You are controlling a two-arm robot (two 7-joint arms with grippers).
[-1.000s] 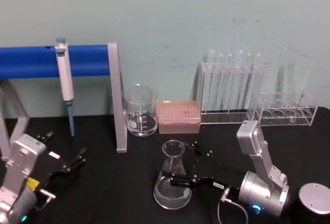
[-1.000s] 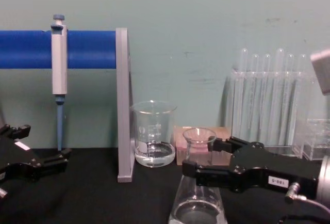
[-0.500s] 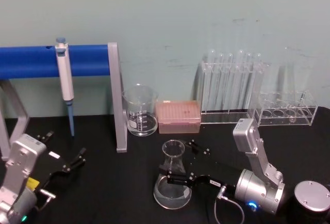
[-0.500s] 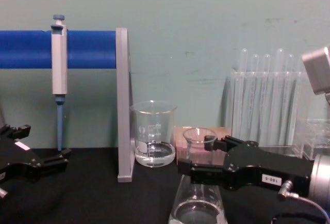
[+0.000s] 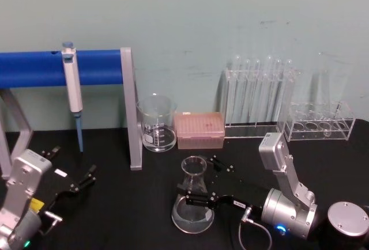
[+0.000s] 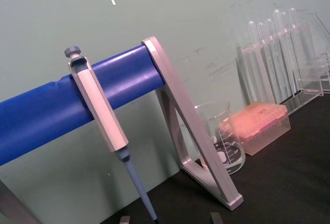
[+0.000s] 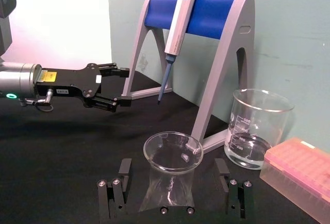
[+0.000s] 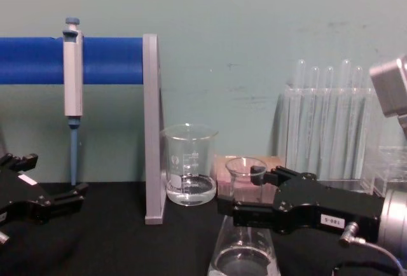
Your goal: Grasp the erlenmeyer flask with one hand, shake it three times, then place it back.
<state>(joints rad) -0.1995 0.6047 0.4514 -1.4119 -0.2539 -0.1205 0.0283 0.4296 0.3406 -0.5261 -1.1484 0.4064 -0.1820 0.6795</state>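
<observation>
The flask (image 5: 193, 201) is seen standing upright on the black tabletop (image 5: 127, 215), in front of the beaker (image 5: 157, 124) and the pink tip box (image 5: 199, 129) and apart from both. Its long axis is vertical, with the wide base down and a little clear liquid in the bottom.

The right gripper (image 5: 199, 177) is set level with the narrow neck and reaches in from the robot's right, so the flask is straddled, not approached from one side. In the right wrist view the neck and flared rim are framed about midway between the two fingers (image 7: 116, 198). These are spread wide, one on each side of the glass, and a gap can be made out on both sides, so nothing is gripped yet. From the chest view the near finger is seen crossing in front of the flask just below the rim, while the far one lies behind it.

The coming move is judged to turn on this centring. With the neck lying between the fingers and square to the line along which they close, a plain squeeze should meet the glass on both sides almost together, and little sideways correction should be needed.

The left gripper (image 5: 72, 168) is held low at the robot's left, near the blue pipette stand (image 5: 57, 68), well apart from the flask. Its fingers are spread and empty. The right arm is plainly the nearer one.
</observation>
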